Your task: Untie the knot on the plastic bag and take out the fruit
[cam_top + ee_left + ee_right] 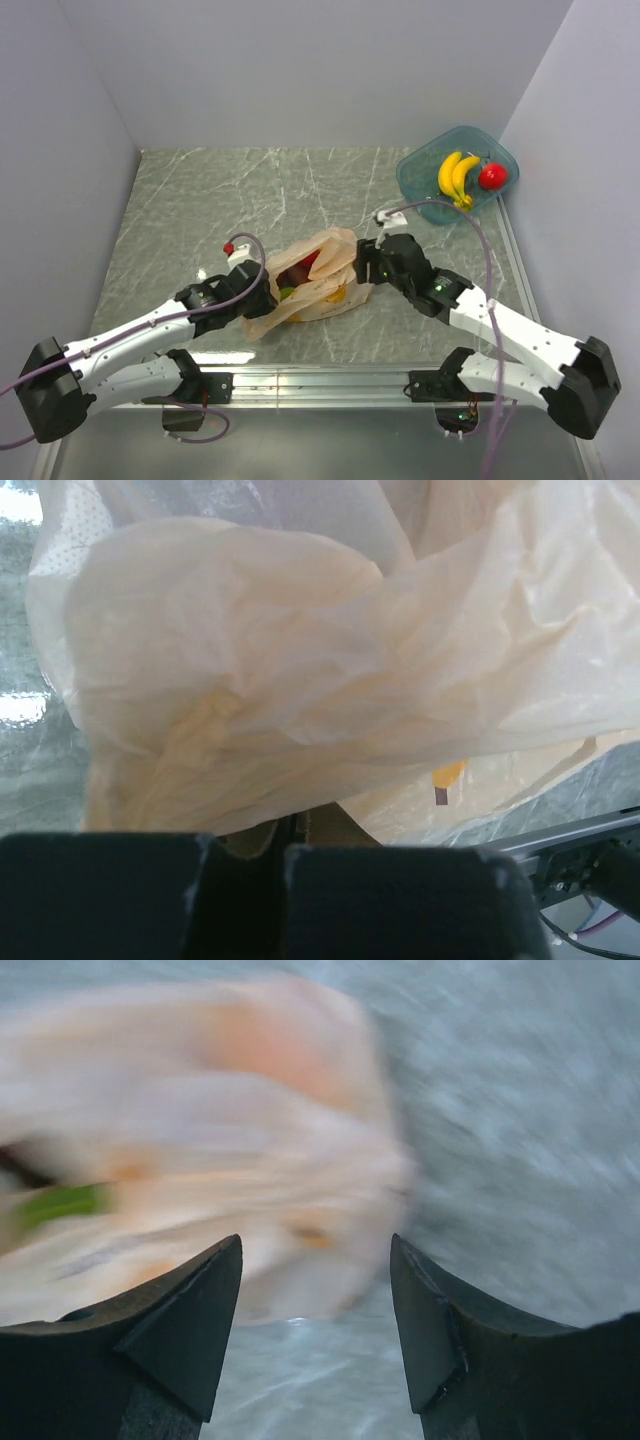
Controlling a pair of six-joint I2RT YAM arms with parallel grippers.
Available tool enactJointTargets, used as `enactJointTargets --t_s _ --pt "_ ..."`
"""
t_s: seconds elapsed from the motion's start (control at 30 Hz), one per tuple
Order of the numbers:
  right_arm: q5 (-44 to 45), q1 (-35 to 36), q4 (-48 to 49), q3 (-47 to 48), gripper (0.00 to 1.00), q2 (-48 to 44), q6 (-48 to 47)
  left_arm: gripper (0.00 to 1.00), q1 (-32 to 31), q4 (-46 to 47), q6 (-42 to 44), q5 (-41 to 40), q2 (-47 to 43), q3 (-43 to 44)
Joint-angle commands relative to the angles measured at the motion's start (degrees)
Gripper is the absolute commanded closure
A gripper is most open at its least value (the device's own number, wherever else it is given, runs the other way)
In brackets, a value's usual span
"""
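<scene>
From above, the bag [310,285] lies mid-table, its long axis running near-left to far-right. The left gripper [263,292] is at one end and the right gripper [362,263] at the other. A tub [412,182] with bananas [455,178] stands far right.

Left wrist: the fingers [100,890] pinch bag plastic.

Right wrist, blurred: the jaws look spread, with the bag ahead-left.

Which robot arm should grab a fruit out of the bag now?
Probably the right. The right gripper is open and empty beside the plastic bag; the left gripper is shut on the bag's plastic, holding it.
</scene>
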Motion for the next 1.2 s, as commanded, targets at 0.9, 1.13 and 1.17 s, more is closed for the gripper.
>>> enactJointTargets --t_s 0.9,1.13,1.17 --pt "2.6 -12.8 0.4 13.2 0.17 21.3 -2.9 1.0 0.6 -1.0 0.8 -2.2 -5.4 -2.0" --pt "-3.9 -0.6 1.5 12.5 0.17 12.1 -7.0 1.0 0.6 3.8 3.8 -0.2 -1.4 0.6" --pt "-3.2 2.5 1.6 12.2 0.17 11.3 -7.6 1.0 0.6 4.5 3.9 0.3 -0.8 0.8"
